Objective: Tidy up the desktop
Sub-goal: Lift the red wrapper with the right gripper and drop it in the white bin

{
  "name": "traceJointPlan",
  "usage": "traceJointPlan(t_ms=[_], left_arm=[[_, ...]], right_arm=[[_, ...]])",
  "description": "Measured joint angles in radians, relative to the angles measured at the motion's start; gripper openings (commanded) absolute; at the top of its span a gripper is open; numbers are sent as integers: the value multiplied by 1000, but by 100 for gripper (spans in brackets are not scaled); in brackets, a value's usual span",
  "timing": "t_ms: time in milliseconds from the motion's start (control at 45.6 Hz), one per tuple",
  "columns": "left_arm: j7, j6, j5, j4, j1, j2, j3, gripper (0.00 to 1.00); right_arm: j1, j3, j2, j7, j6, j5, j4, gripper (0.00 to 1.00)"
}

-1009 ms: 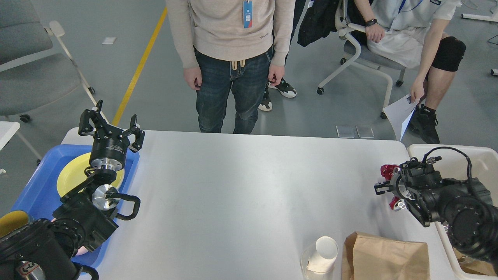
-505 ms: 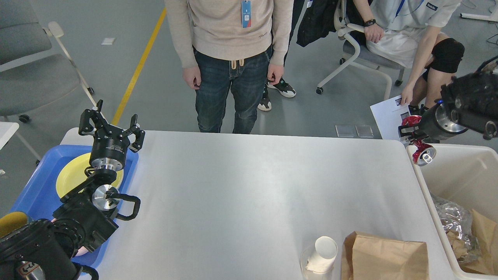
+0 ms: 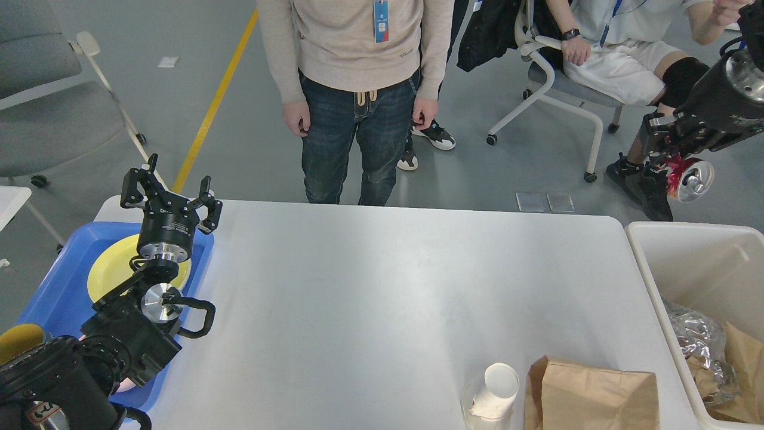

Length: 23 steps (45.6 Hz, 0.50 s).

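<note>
The white desktop fills the middle of the head view. A brown paper bag and a clear cup with a white paper cup inside stand at its front right. My left gripper is open and empty, raised over the blue tray's far edge at the left. My right gripper is high at the upper right, beyond the bin's far rim, shut on a red can with its silver end facing me.
A blue tray with a yellow plate sits at the left table edge. A beige bin at the right holds foil and brown paper. A person stands behind the table; another sits at the back right.
My right arm has swung up and to the right with the red can, from low over the table's right edge to high beyond the bin. The left arm has not moved.
</note>
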State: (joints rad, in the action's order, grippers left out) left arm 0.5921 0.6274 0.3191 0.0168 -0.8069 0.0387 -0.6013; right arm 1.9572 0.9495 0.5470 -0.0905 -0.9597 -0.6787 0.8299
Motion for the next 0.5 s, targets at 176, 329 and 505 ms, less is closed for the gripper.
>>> traceJointPlan(t_ms=[176, 329, 505], left_arm=[[0, 0, 0, 0, 0, 0, 0, 97], [0, 0, 0, 0, 0, 1, 0, 97], [0, 1, 0, 0, 0, 0, 0, 97]], right_arm=[[-12, 0, 15, 0, 0, -3, -4, 0], [-73, -1, 42, 0, 34, -6, -41, 0], [-394, -1, 84, 2, 354, 2, -216, 0]])
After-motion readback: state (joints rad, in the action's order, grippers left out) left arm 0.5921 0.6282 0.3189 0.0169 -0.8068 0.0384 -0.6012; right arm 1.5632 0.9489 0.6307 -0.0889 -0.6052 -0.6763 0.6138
